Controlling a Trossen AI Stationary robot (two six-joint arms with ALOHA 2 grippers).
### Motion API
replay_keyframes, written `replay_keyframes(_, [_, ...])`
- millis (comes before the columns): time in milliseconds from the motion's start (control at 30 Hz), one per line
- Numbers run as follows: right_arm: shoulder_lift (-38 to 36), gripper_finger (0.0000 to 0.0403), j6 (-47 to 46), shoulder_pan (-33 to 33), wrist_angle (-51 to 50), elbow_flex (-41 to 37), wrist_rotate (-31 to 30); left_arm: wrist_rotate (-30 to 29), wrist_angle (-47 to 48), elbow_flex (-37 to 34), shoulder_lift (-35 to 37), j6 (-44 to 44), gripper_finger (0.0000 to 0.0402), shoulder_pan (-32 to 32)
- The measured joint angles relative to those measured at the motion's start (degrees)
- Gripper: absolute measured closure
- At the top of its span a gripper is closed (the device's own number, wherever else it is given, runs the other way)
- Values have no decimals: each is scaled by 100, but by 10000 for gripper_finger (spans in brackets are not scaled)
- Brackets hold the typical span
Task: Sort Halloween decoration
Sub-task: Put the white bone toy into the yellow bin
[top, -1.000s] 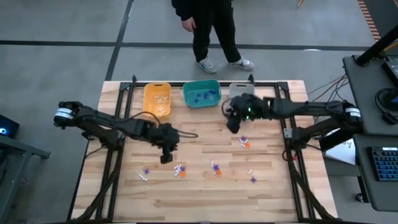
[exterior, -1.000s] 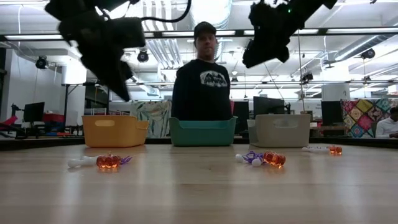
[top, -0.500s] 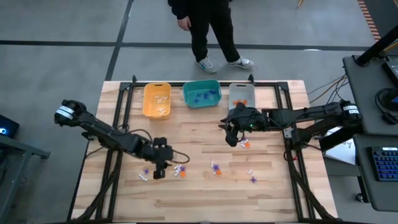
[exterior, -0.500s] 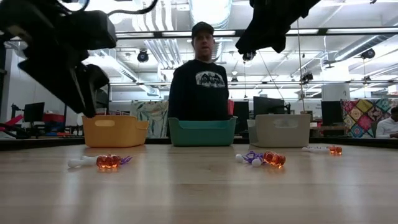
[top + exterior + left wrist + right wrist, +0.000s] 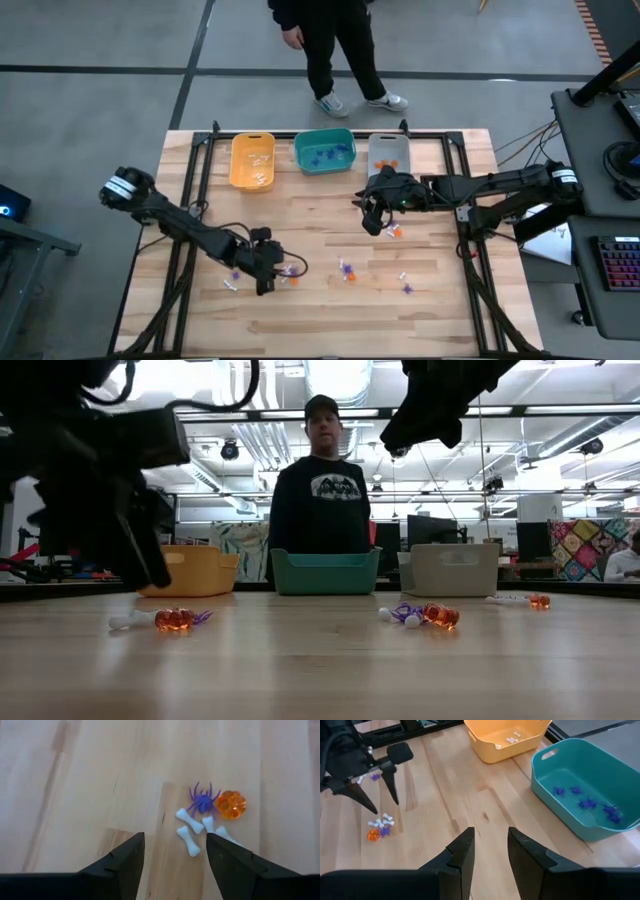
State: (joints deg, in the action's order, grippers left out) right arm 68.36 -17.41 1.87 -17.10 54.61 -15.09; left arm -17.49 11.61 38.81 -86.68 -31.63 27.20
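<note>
Halloween decoration trinkets lie scattered on the wooden table point(image 5: 330, 310). One cluster holds a purple spider point(image 5: 202, 800), an orange pumpkin point(image 5: 231, 804) and white bones point(image 5: 189, 841). My left gripper point(image 5: 175, 852) hovers open just above and short of this cluster point(image 5: 288, 272), low over the near-left part of the table point(image 5: 265, 285). My right gripper point(image 5: 491, 845) hangs open and high over the table's middle right point(image 5: 372, 222), near more trinkets point(image 5: 393, 230). Nothing is between either gripper's fingers.
A yellow bin point(image 5: 252, 160) with white pieces, a teal bin point(image 5: 324, 150) with purple pieces and a grey bin point(image 5: 388, 152) stand in a row at the far edge. More trinkets lie at the near middle point(image 5: 345, 268) and near right point(image 5: 406, 288). A person point(image 5: 335, 40) stands beyond the far edge.
My left gripper has swung toward the table's near edge and sunk close to the tabletop, arriving by the spider, pumpkin and bones cluster, and its fingers have opened. My right gripper first moved a little toward the near edge, then held still.
</note>
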Motion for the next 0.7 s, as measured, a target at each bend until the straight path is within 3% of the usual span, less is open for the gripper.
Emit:
replay_keyframes(467, [0, 298, 44, 0, -12, -42, -2, 2, -342, 4, -477, -349, 206, 0])
replay_keyframes(700, [0, 298, 55, 0, -15, -52, -2, 50, -273, 2, -517, -500, 225, 3])
